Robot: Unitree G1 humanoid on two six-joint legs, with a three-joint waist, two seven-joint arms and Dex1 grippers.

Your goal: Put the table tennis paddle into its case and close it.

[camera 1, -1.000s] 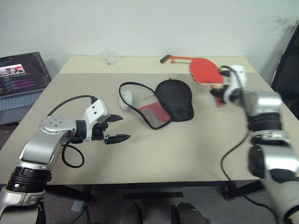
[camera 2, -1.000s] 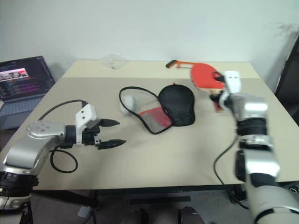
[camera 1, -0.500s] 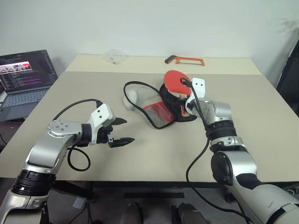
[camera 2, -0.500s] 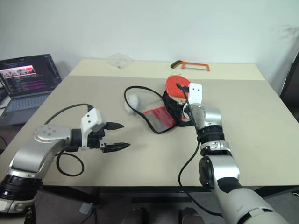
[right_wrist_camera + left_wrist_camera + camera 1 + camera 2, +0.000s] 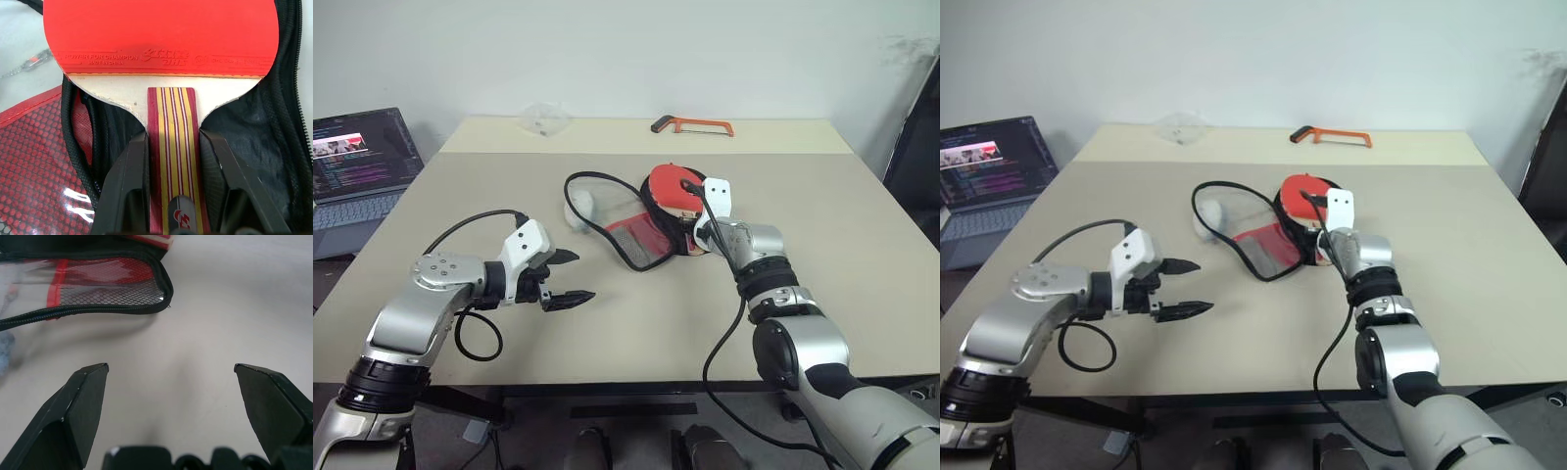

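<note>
The table tennis paddle (image 5: pixel 161 34) has a red rubber face and a striped wooden handle. My right gripper (image 5: pixel 172 134) is shut on that handle, one black finger (image 5: pixel 128 169) on each side. The paddle (image 5: pixel 668 186) lies tilted over the black half of the case (image 5: pixel 674 235), which lies unzipped at the table's middle. The case's red mesh flap (image 5: pixel 631 240) is spread out to the left. My left gripper (image 5: pixel 570 277) hovers open over bare table, nearer the front and left of the case. The flap's zip edge (image 5: pixel 98 308) lies just beyond its fingertips.
A small grey pouch (image 5: pixel 578 209) lies against the case's left side. An orange hacksaw (image 5: pixel 693 124) and a clear plastic piece (image 5: pixel 543 119) sit at the table's far edge. An open laptop (image 5: pixel 357 157) stands left of the table.
My right gripper has carried the paddle left and down, from above the table's far right to over the open case. The left gripper has stayed put and open.
</note>
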